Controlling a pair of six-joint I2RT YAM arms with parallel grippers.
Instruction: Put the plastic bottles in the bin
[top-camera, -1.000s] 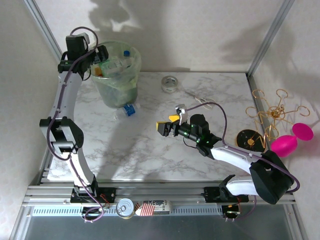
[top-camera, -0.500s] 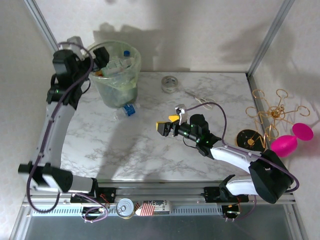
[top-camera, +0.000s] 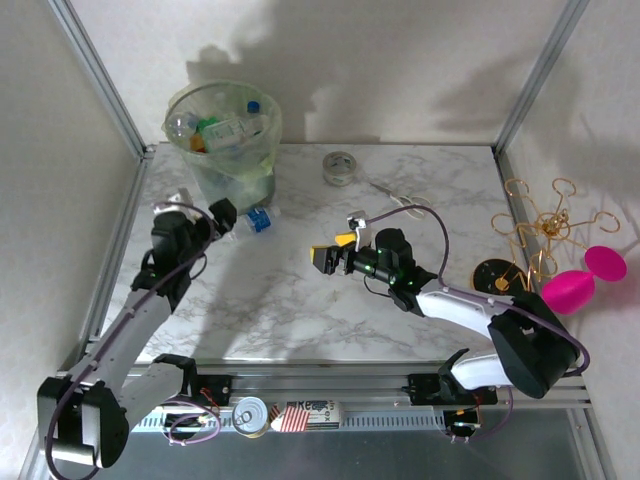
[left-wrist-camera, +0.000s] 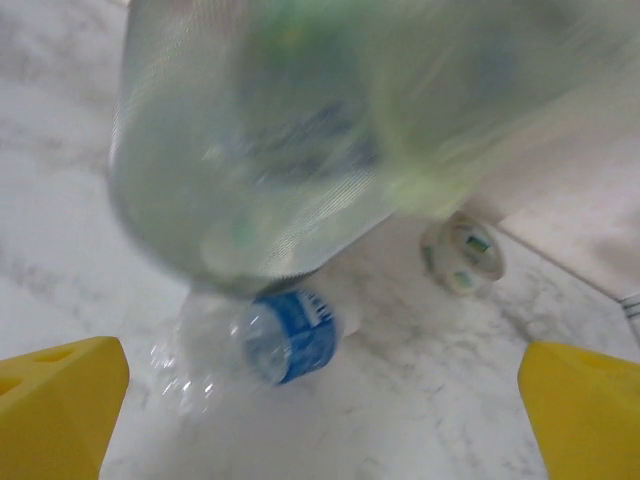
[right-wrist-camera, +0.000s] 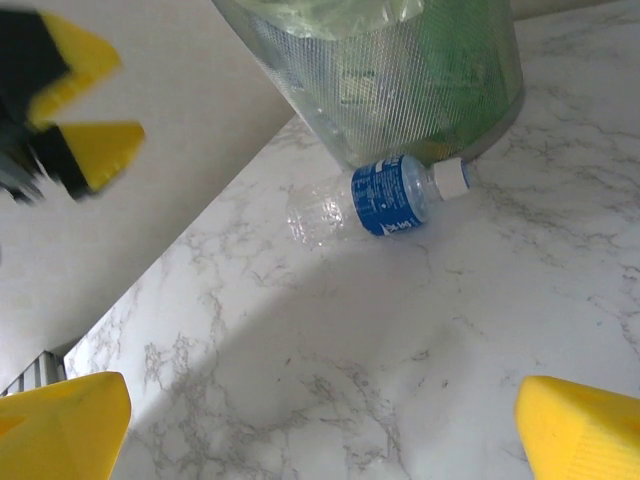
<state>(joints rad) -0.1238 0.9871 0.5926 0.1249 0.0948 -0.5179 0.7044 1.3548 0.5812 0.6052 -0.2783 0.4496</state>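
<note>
Left arm just dropped fast. A second ago the left claw (top-camera: 224, 213) was up at the rim of the bin (top-camera: 228, 185). Half a second ago it sat just left of that rim. Now it's still well above the bench (top-camera: 300, 310), near the bin's foot on the left. My read: it dumped a load and has come back for more. It's spread wide and empty; in the left wrist view both yellow tips sit at the bottom corners with nothing between them.

Bin hasn't shifted: back-left of the bench, upright. The bottles inside (top-camera: 225, 128) are piled to about the rim, with a blue cap showing on top.

The loose bottle (top-camera: 256, 220) is clear with a blue label and white cap, lying on its side at the bin's base, front-right. It's in the same spot across all three frames. In the left wrist view it's dead ahead between the tips. That view is motion-blurred, so I can't tell whether it touches the bin wall or just sits beside it. It's the only bottle I see outside the bin, so probably one pick left.

The right claw (top-camera: 335, 250) is mid-bench, aimed toward the bottle, basically unchanged over the second. Spread, empty, looks parked.

The tape roll (top-camera: 341, 166) and scissors (top-camera: 400, 198) at the back are untouched and not task items.

Risk: the bottle is tight against the bin, so closing on it could nudge the bin or squirt the bottle sideways.
</note>
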